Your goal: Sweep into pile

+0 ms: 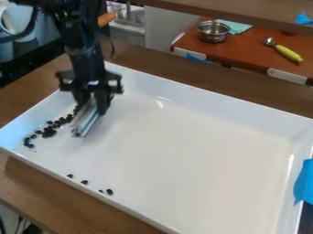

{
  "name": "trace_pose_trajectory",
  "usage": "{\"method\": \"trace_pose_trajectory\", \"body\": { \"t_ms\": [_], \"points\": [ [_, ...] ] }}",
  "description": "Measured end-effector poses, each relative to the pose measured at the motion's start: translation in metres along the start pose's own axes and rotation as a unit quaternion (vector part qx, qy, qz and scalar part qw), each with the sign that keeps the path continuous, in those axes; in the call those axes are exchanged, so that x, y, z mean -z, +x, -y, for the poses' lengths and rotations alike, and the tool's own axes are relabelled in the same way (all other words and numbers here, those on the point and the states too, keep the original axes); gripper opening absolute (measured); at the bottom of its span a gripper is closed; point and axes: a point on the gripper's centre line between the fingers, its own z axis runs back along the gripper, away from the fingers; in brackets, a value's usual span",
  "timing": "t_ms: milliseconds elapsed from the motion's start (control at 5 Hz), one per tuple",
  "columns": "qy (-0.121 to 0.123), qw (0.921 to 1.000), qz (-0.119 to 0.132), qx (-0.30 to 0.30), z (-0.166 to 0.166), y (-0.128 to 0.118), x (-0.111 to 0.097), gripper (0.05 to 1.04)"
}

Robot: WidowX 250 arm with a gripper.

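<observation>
Our big white tray (202, 98) sits on a brown wood table (36, 183). Behind, our red-brown table (245, 51) holds a shiny pot (212, 33), a blue-green cloth (240, 27) and a spoon (287, 53).

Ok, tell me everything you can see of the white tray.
The white tray is rectangular and shallow, glossy, perhaps plastic, with a broad floor and raised walls. It lies flat on a brown wooden surface. Blue tape clings to its right wall. Black bits lie inside, mostly at the left, a few along the near wall. The hand holds a pale tool that seems to touch its floor.
</observation>
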Motion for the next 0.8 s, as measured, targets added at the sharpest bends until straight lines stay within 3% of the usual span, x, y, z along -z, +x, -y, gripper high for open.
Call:
{"method": "trace_pose_trajectory", "body": {
  "t_ms": [200,400,800],
  "points": [
    [-0.052,0.9984,0.013,0.014,0.023,-0.012,-0.029,0.379],
    [-0.076,0.9946,0.014,0.069,0.063,-0.041,-0.027,0.379],
    [-0.053,0.9914,0.028,0.117,0.105,-0.076,0.002,0.379]
  ]
}}
